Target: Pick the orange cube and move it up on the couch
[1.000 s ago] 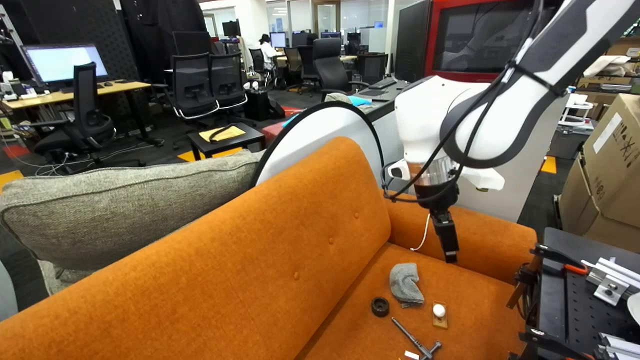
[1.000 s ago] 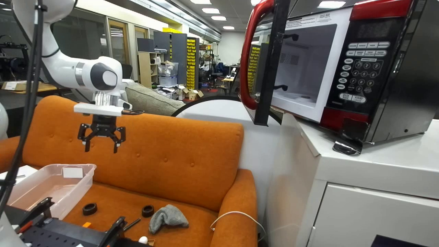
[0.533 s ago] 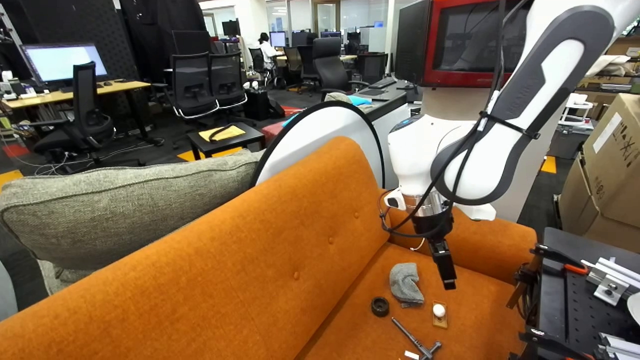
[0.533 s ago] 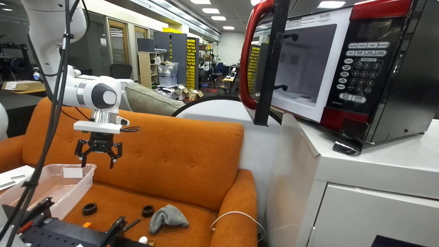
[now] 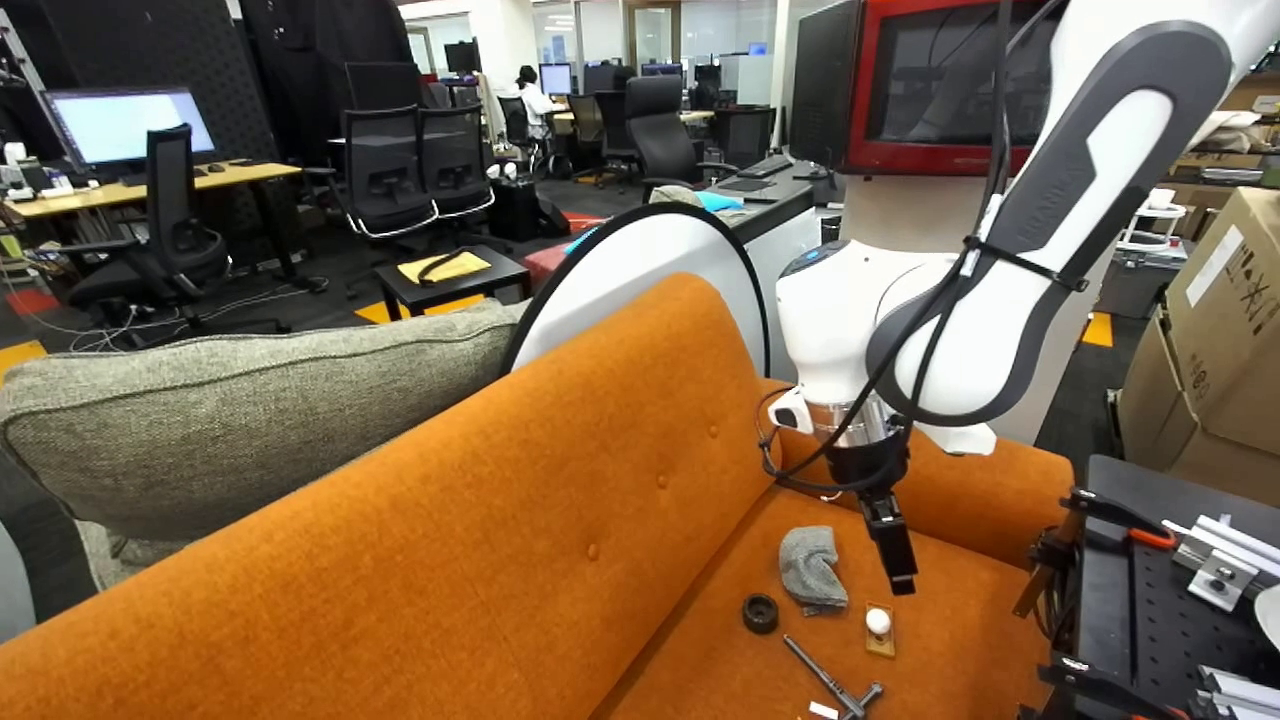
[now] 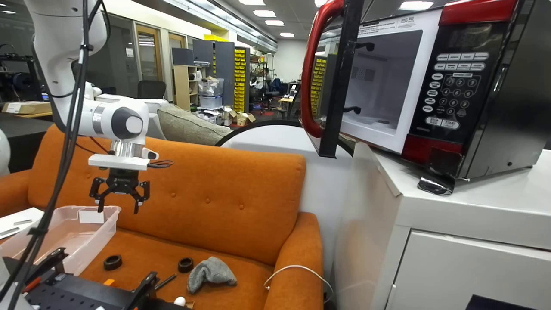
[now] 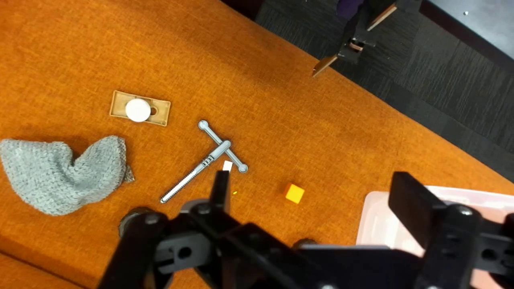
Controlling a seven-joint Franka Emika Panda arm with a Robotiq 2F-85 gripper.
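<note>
The small orange cube (image 7: 294, 193), its top bright yellow-orange, lies on the seat of the orange couch (image 7: 305, 132) in the wrist view. In an exterior view it is a small orange patch (image 6: 109, 282) behind the black table. The couch's backrest shows in both exterior views (image 5: 420, 540) (image 6: 232, 185). My gripper (image 7: 311, 178) is open and empty, pointing down. It hangs above the seat, apart from the cube, which shows between the spread fingertips in the wrist view. It also shows in both exterior views (image 5: 903, 585) (image 6: 119, 211).
A clear tub (image 7: 371, 216) stands beside the cube. A grey T-shaped tool (image 7: 217, 150), grey cloth (image 7: 60, 176), tan plate (image 7: 160, 112) with a white ball and black rings (image 6: 112, 262) (image 6: 185, 265) lie on the seat. A black table (image 5: 1150, 600) with clamps borders the couch.
My gripper has come down toward the seat, mostly in the first half second, and shifted slightly left in an exterior view. Its fingers stay open. The things on the couch have not moved.
</note>
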